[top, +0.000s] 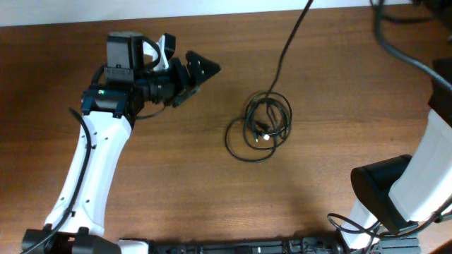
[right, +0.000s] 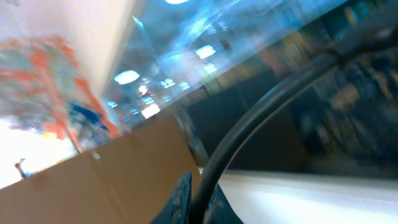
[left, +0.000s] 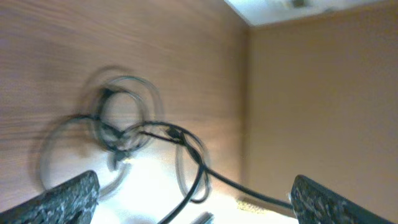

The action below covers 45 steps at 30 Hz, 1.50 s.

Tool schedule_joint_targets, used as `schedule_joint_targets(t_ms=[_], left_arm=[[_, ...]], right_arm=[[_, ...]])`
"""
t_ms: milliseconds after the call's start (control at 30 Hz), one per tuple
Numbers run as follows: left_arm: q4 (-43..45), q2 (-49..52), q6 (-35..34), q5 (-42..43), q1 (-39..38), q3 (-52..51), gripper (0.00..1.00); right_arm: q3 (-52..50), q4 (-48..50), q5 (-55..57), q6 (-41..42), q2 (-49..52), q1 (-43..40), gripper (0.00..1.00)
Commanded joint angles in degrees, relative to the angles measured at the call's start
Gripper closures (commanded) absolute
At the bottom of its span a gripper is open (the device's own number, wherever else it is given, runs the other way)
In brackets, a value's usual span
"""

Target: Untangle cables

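text: none legible | labels: none | brands: none | numbers: none | signs: none

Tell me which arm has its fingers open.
The left arm: its fingers stand wide apart, facing the cables. The right arm's fingers are shut.

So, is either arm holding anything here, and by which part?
The left fingers stand wide open, clear of the cables lying on the table. The right fingers are shut beside a thick dark cord; whether they pinch it cannot be told.
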Motion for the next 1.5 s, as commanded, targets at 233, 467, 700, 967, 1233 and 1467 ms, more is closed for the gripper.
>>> schedule_joint_targets(t_ms=[233, 467, 700, 967, 1233, 1467], left_arm=[[2.51, -0.15, 4.87, 5.09, -1.62, -0.02, 0.13], [0.57, -0.15, 29.35, -2.60, -10.08, -0.02, 0.01], [0.44, -0.15, 40.37, -10.73, -16.52, -0.02, 0.01], [4.74, -0.15, 44.22, -13.27, -17.62, -0.02, 0.01], [5.53, -0.15, 44.13, -13.27, -21.44, -0.02, 0.29], [5.53, -0.15, 44.11, -13.29, -21.99, -0.02, 0.67]], right_arm=[[-0.94, -4.00, -1.40, 4.35, 0.46, -0.04, 0.96], [-5.25, -3.93, -1.40, 8.87, 0.55, -0.04, 0.96], [-6.03, 0.59, -1.40, 10.97, 0.55, -0.22, 0.96], [-6.03, 1.05, -3.93, 17.81, 0.55, -0.11, 0.96], [-6.03, 1.01, -3.96, 18.82, 0.55, -0.11, 0.96], [-6.03, 0.98, -3.93, 18.62, 0.55, -0.33, 0.96]])
